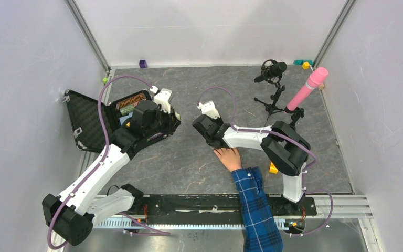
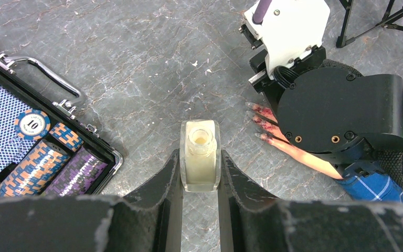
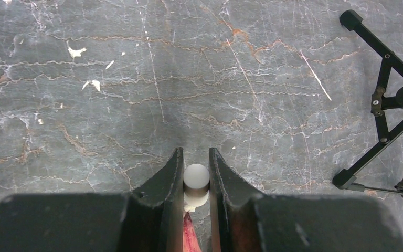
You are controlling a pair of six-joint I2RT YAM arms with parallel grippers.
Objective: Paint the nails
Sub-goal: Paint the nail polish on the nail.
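nails (image 2: 255, 119) just beneath right gripper (image 3: 195, 157), clamping white cap (image 3: 196, 177)

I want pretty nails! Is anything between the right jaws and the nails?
Nothing visible. The right gripper, jaws shut on a white cap, hangs directly over the hand; the nails poke out from under it.
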